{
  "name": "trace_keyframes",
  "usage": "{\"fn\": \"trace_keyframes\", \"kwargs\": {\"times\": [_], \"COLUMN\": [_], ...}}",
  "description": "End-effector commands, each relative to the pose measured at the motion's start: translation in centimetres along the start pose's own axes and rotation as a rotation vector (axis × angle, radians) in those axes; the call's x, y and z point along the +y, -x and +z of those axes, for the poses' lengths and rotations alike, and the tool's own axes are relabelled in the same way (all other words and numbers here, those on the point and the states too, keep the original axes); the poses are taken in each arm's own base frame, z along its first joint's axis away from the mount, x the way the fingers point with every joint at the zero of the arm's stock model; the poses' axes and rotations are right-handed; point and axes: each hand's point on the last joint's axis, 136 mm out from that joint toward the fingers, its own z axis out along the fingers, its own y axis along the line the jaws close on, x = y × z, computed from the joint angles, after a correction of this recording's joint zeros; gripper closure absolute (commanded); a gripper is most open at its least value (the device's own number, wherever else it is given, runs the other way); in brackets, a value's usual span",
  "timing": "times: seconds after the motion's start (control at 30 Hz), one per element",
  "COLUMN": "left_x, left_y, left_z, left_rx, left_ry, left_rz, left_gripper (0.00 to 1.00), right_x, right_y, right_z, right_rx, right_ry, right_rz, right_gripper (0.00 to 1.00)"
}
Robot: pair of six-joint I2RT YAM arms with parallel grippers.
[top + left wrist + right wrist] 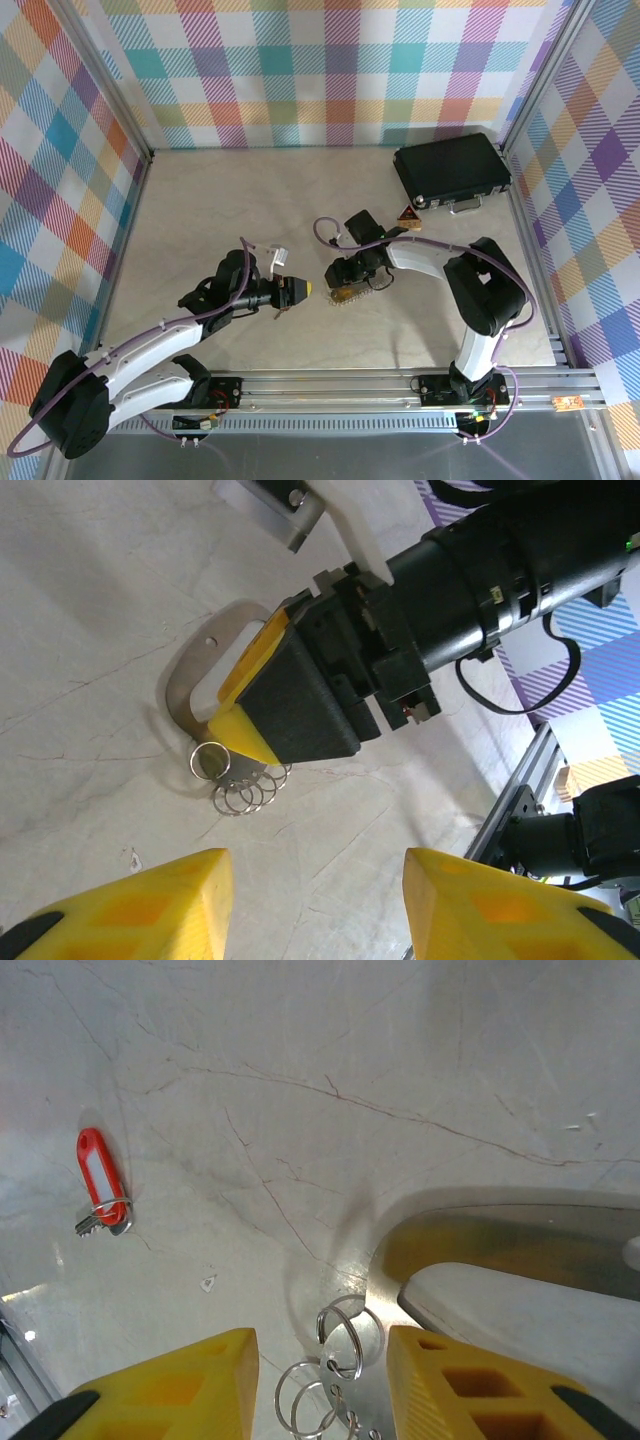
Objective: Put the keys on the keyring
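Straddling the keyring (360, 1290), the right claw (320, 1340) gapes released; the red key (98, 1180) lies well apart.

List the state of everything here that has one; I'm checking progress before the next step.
Keyring: lying flat on the table, key not attached.
Red-tagged key: loose on the table, ungripped.
Left gripper: open, empty.
Right gripper: open, straddling the keyring's ringed end.
Black case: shut.

Shiny smooth metal keyring (500, 1245), glossy plastic key (98, 1175)
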Motion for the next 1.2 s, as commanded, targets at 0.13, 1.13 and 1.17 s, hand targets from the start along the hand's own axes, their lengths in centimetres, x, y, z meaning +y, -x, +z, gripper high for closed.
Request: {"fn": "trace_keyframes", "kwargs": {"times": [0.13, 1.13, 1.17], "left_x": [0.4, 0.1, 0.0], "left_y": [-0.7, -0.3, -0.2], "left_z": [-0.5, -0.4, -0.4], "left_rx": [0.001, -0.006, -0.005], "left_ry": [-0.001, -0.011, -0.012], "left_rz": [-0.025, -0.013, -0.012], "left_gripper": [0.51, 0.50, 0.51], "right_x": [0.5, 0.0, 0.0], "right_y": [0.2, -1.9, -2.1], "right_z": [0.7, 1.8, 1.9], "right_rx": [0.015, 0.081, 0.085], "right_ry": [-0.002, -0.030, -0.032], "right_rz": [-0.040, -0.062, -0.061], "right_gripper": [0.64, 0.68, 0.68]}}
